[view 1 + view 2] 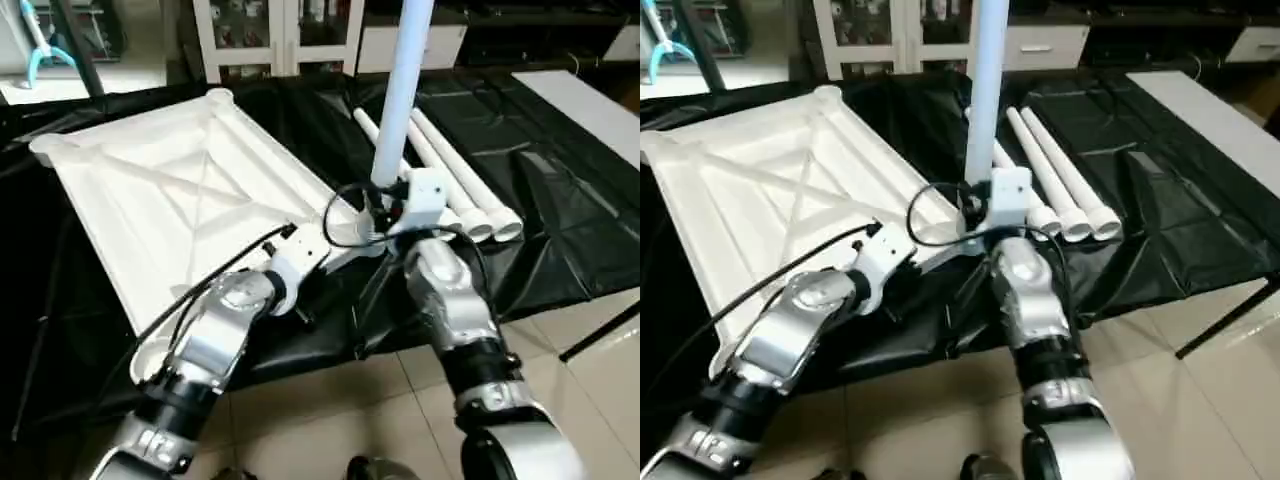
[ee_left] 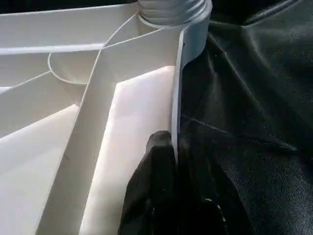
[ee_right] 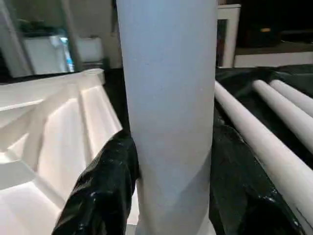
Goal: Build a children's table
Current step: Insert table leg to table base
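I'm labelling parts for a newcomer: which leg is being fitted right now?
Find the white tabletop lying ribs-up on the black sheet. At its near right corner one leg stands upright in the right gripper. The other legs lie flat beside it.

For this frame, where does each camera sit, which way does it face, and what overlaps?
Head eyes: look forward and down at the tabletop, three loose legs, both silver forearms.
Left wrist: looks along the left tool pinching the tabletop's rim, corner socket ahead.
Right wrist: looks along the right tool clamping the upright leg.
Shared: the upright leg appears in the head and right wrist views.
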Robot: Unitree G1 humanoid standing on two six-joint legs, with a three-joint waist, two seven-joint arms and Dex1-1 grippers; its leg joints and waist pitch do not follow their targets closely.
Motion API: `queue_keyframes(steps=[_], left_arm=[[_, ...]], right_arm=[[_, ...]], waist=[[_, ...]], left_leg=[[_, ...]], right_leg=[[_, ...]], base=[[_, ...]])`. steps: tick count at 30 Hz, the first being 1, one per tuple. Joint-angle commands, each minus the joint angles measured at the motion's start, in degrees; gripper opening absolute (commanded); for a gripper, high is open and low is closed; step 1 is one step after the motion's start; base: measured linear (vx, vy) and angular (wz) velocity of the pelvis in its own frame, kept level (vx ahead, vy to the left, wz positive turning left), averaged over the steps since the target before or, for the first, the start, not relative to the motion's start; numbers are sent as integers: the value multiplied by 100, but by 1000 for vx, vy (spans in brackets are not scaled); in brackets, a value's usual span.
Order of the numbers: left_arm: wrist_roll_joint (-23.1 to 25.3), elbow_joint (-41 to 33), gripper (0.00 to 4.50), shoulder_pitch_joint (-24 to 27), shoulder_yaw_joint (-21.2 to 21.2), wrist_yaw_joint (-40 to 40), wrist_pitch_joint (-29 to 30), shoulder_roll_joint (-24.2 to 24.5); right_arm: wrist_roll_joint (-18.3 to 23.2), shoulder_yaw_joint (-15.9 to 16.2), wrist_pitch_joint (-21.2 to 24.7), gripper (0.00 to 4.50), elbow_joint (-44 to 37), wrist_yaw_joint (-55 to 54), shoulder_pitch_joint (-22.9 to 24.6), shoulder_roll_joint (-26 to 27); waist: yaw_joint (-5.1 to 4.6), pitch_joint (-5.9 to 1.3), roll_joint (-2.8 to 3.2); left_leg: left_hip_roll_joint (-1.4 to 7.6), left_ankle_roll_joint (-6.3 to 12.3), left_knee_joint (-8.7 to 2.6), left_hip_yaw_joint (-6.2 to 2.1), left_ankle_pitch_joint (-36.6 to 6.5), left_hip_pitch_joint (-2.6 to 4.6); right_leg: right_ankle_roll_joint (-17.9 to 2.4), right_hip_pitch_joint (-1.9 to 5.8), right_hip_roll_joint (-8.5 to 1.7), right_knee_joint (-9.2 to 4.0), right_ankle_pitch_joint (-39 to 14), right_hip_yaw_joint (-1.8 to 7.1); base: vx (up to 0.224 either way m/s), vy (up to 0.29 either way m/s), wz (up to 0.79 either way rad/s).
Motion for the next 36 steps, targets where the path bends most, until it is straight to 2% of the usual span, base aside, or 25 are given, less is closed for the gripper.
queue_keyframes(steps=[1,2,3,5,6,9,10,11,12,13,14,15,17,18,19,22,26,27,30,31,36], left_arm=[[179,136,0,16,165,210,-63,154],[139,55,0,100,119,60,-136,259],[118,4,0,149,90,-27,-159,324],[70,-85,0,247,31,-206,-369,463],[-10,-209,0,372,-39,-434,-562,635],[-88,-327,0,479,-98,-633,-689,782],[-166,-449,0,584,-150,-858,-825,924],[-188,-480,0,613,-160,-924,-860,960],[-243,-548,0,676,-185,-1068,-951,1043],[-266,-573,0,700,-194,-1122,-992,1073],[-355,-659,0,779,-233,-1309,-1149,1173],[-402,-723,0,838,-280,-1429,-1230,1263],[-415,-756,0,881,-314,-1497,-1304,1322],[-413,-777,0,923,-347,-1546,-1375,1363],[-416,-791,0,945,-363,-1576,-1420,1384],[-499,-876,0,1023,-415,-1711,-1517,1428],[-564,-938,0,1051,-485,-1845,-1591,1433],[-574,-942,0,1048,-523,-1881,-1639,1445],[-561,-920,0,1028,-535,-1893,-1681,1441],[-568,-910,0,1017,-538,-1914,-1695,1434],[-581,-879,0,988,-553,-2005,-1754,1441]], right_arm=[[211,189,197,240,99,634,293,8],[290,155,223,240,-45,979,294,-178],[359,139,257,260,-136,1199,295,-286],[527,102,373,274,-306,1629,284,-515],[691,117,465,288,-470,2214,279,-807],[769,171,504,310,-574,2676,286,-1064],[818,192,506,320,-632,3072,282,-1330],[837,186,519,320,-638,3168,277,-1400],[868,170,550,332,-643,3370,264,-1559],[871,162,553,342,-635,3434,257,-1619],[852,124,532,347,-564,3612,225,-1812],[883,75,562,349,-497,3803,195,-1962],[941,48,592,353,-463,3997,178,-2080],[1017,35,660,353,-463,4218,173,-2195],[1056,37,691,353,-471,4329,174,-2254],[1206,77,856,353,-530,4710,196,-2393],[1277,188,1060,353,-551,5082,208,-2480],[1235,258,1106,353,-516,5280,200,-2526],[1234,293,1132,353,-462,5374,179,-2551],[1231,298,1126,353,-436,5398,172,-2558],[1246,313,1210,353,-347,5561,169,-2592]], waist=[[4,-298,48],[15,-304,50],[30,-308,44],[35,-306,45],[33,-342,37],[52,-383,46],[64,-392,55],[74,-410,32],[92,-397,21],[111,-392,25],[119,-398,3],[159,-395,20],[178,-375,15],[181,-374,-9],[188,-365,-6],[193,-365,-21],[197,-369,-34],[212,-371,-54],[229,-370,-50],[238,-376,-66],[286,-386,-55]], left_leg=[[330,25,-521,-153,-2374,77],[327,67,-510,-142,-2309,73],[339,184,-494,-128,-2188,79],[341,216,-490,-127,-2132,72],[345,306,-473,-132,-1847,18],[355,508,-417,-91,-1384,30],[357,596,-391,-70,-1084,19],[354,659,-372,-63,-950,11],[369,791,-357,-44,-716,-4],[368,811,-353,-41,-719,10],[365,826,-345,-29,-703,18],[366,832,-343,-27,-694,29],[369,817,-347,-13,-788,31],[375,766,-355,-24,-911,40],[385,708,-361,-15,-1036,61],[392,601,-370,-2,-1162,70],[390,606,-360,10,-1152,73],[390,605,-353,17,-1159,80],[390,616,-352,21,-1113,79],[391,613,-349,23,-1076,78],[389,632,-339,26,-962,83]], right_leg=[[-911,118,-350,-340,-1498,226],[-934,128,-357,-338,-1499,232],[-984,136,-361,-341,-1551,242],[-1007,146,-356,-339,-1540,240],[-1082,200,-367,-307,-1469,230],[-1287,187,-349,-268,-1003,222],[-1412,184,-354,-230,-671,229],[-1464,200,-348,-206,-504,221],[-1558,201,-336,-160,-209,212],[-1584,198,-334,-155,-207,210],[-1599,200,-335,-159,-232,213],[-1608,199,-335,-153,-302,211],[-1589,177,-327,-162,-450,218],[-1550,184,-334,-177,-692,214],[-1502,167,-327,-201,-892,218],[-1409,151,-321,-209,-1127,223],[-1366,137,-325,-211,-1196,238],[-1345,130,-328,-217,-1270,242],[-1327,127,-330,-222,-1301,244],[-1320,128,-334,-219,-1302,243],[-1326,134,-332,-202,-1214,242]], base=[[0,0,0],[0,0,0],[0,0,0],[0,0,0],[0,0,0],[0,0,0],[0,0,0],[0,0,0],[0,0,0],[0,0,0],[0,0,0],[0,0,0],[0,0,0],[0,0,0],[0,0,0],[0,0,0],[0,0,0],[0,0,0],[0,0,0],[0,0,0],[0,0,0]])
